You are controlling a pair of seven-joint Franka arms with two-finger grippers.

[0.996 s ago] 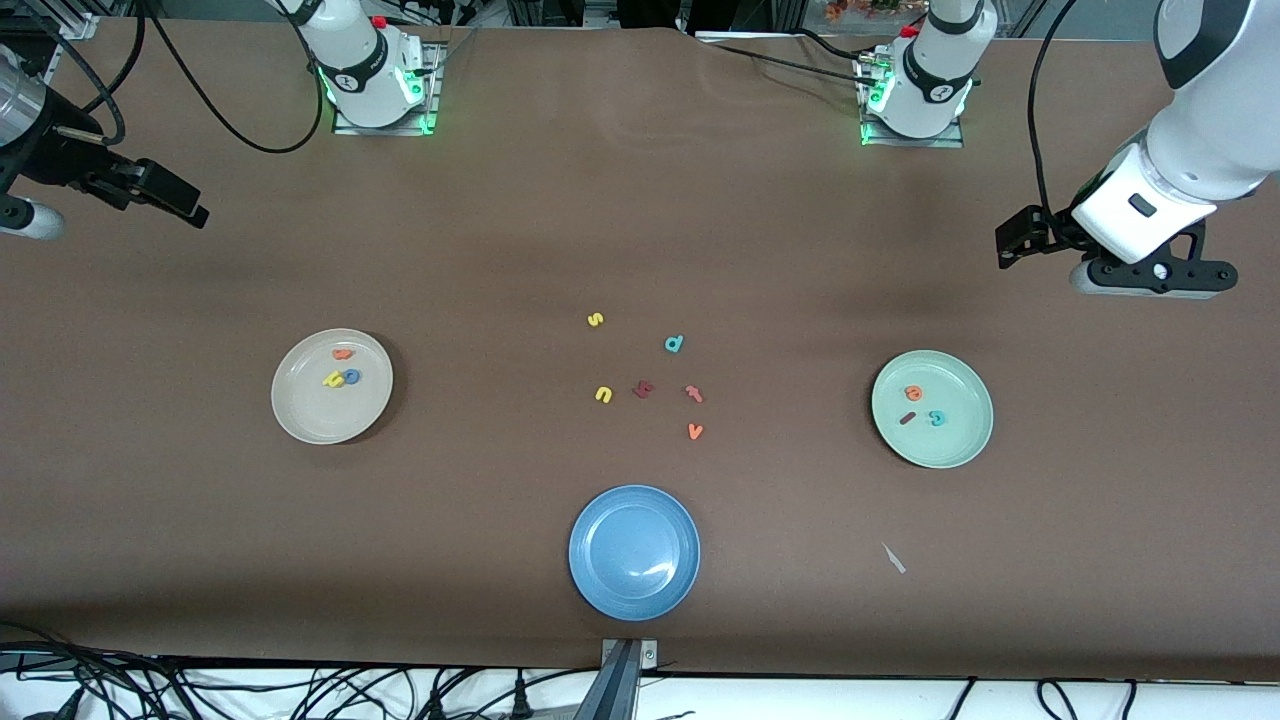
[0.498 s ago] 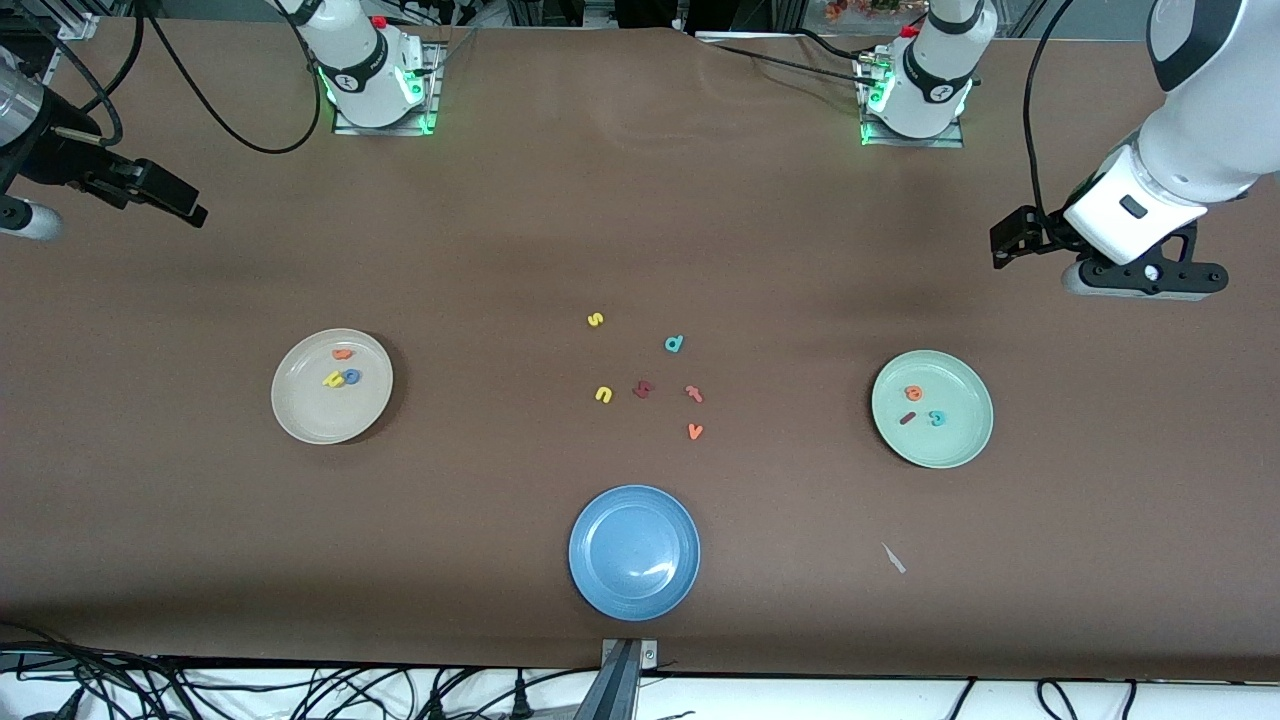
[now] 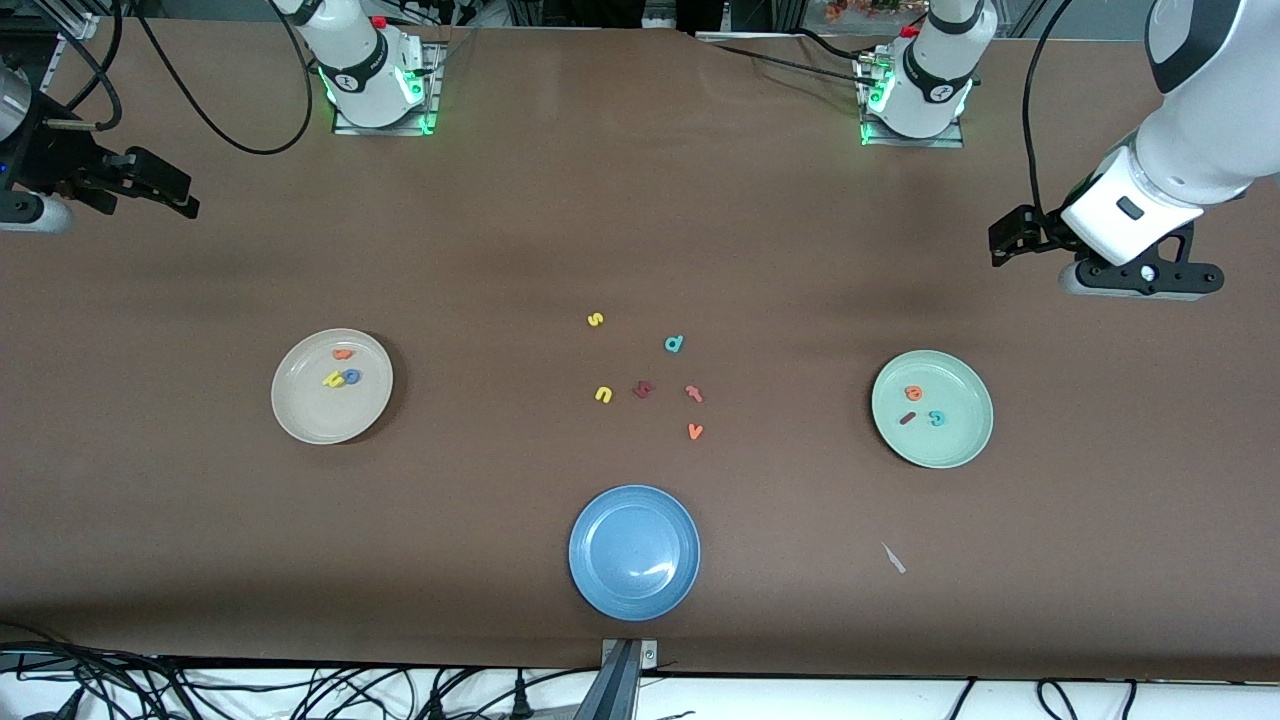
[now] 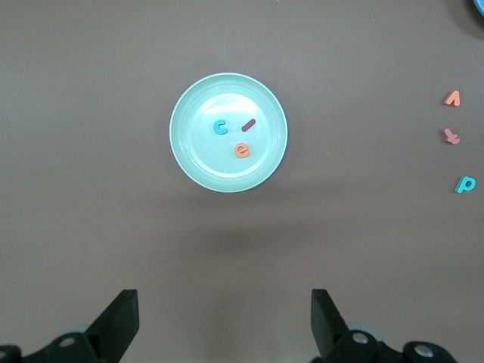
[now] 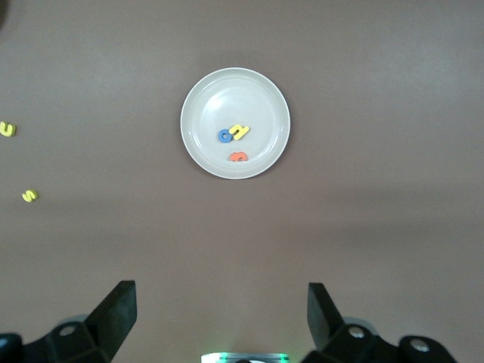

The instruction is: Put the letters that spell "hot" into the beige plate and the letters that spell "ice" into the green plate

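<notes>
Loose letters point(image 3: 650, 380) clutter mid-surface between beige plate point(image 3: 300, 420) and green plate point(image 3: 960, 450) (blue plate point(image 3: 634, 590) nearer the camera); bare surface point(image 3: 640, 220) lies toward the bases.

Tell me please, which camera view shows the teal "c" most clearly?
The left wrist view: there the teal "c" reads as a letter, lying in the green plate beside the dark red bar and the orange "e". The front view shows it as a small teal mark. The right wrist view does not show it.
</notes>
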